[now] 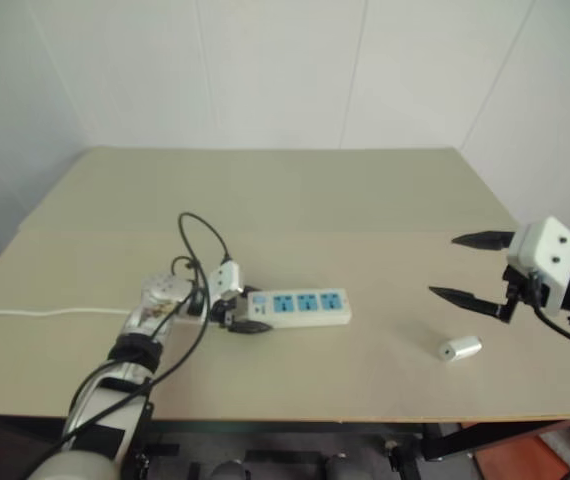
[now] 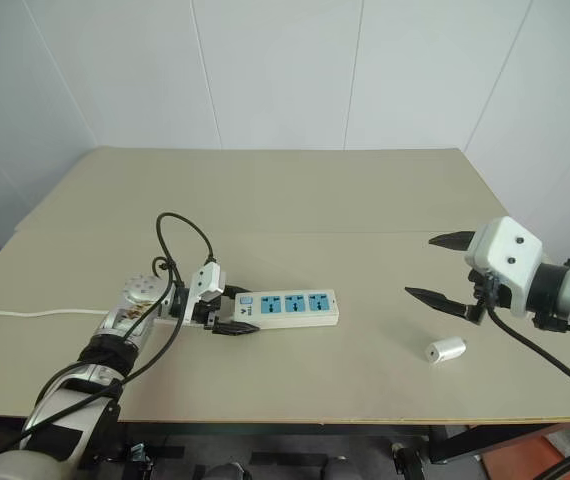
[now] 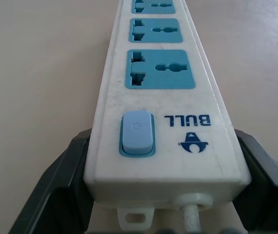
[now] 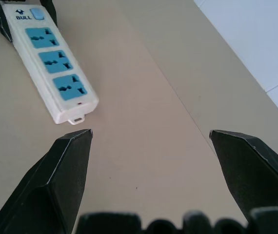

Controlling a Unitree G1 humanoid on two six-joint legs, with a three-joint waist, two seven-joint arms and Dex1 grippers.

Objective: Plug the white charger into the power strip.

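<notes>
Head views: the white charger lies on its side on the table, near the front edge, well apart from the power strip and just below the right gripper. It looks light, rigid and smooth, so likely to roll; best taken across its rounded body, grey end left free. The right gripper hangs above the table, fingers spread wide, empty. The left gripper clamps the strip's switch end.

Left wrist view: both black fingers press the strip's long sides beside the switch.

Right wrist view: fingers wide apart, nothing between them.
</notes>
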